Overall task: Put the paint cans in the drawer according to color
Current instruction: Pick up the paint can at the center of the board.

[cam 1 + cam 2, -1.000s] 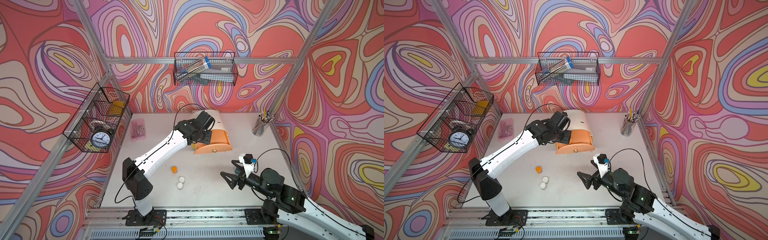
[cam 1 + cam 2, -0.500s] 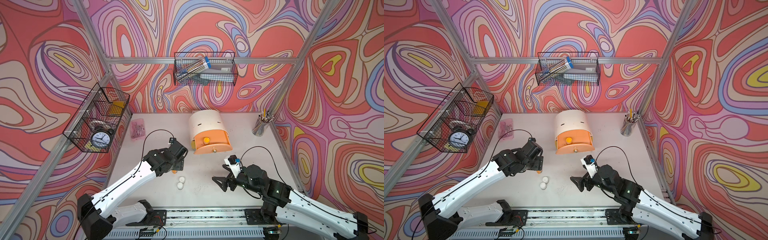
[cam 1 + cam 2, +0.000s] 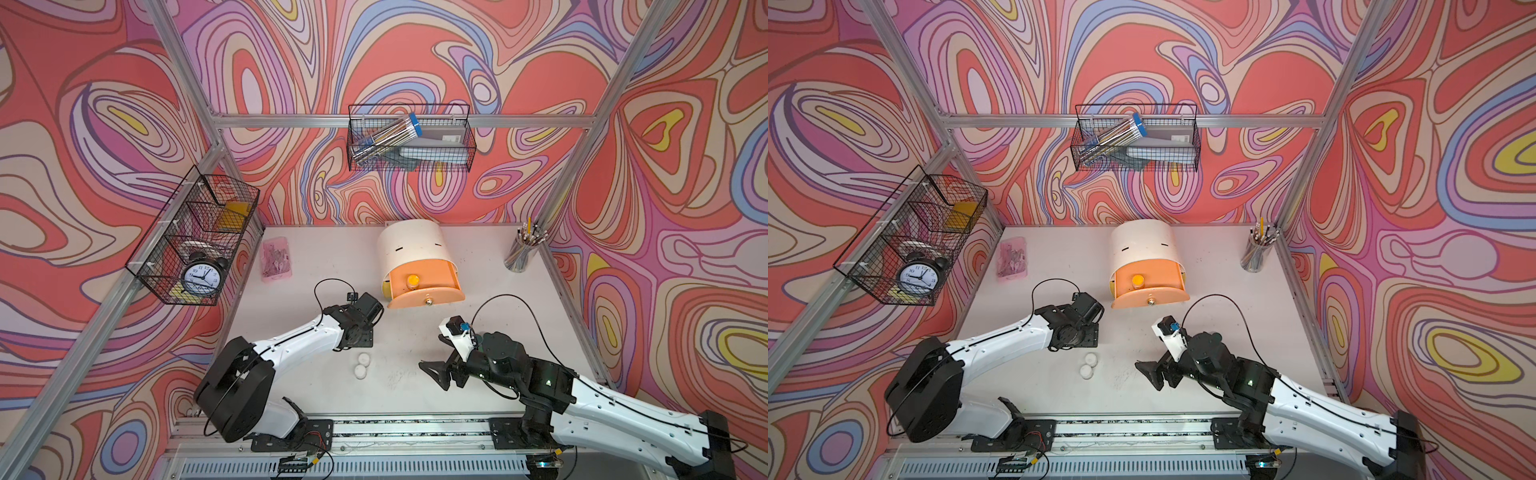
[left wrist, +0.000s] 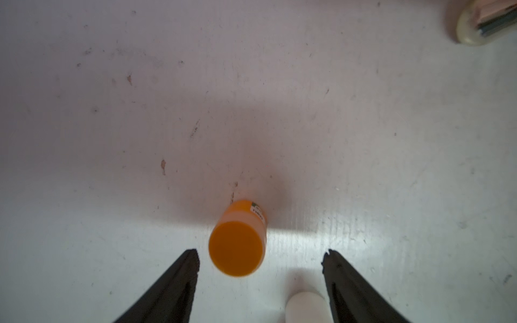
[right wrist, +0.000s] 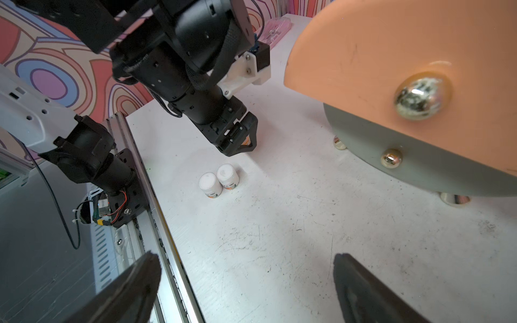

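Mid-pick on orange can [image 4: 237, 246]: upright on counter [image 4: 112, 112], 12 o'clock of white pair [image 3: 360, 371], between open left jaws, ungripped. Right jaws spread wide, empty. Next: centre, lower, clamp, then carry to open peach drawer [image 3: 449, 297] at 1 o'clock.

Legible only hour numerals on dial of alarm clock [image 3: 202, 277], seen in both top views; small printed labels on side of orange paint can [image 4: 237, 243] and on white paint cans [image 5: 228, 176] too blurred to read; white sticker [image 3: 451, 137] on grey box [image 3: 432, 154] likewise unreadable.
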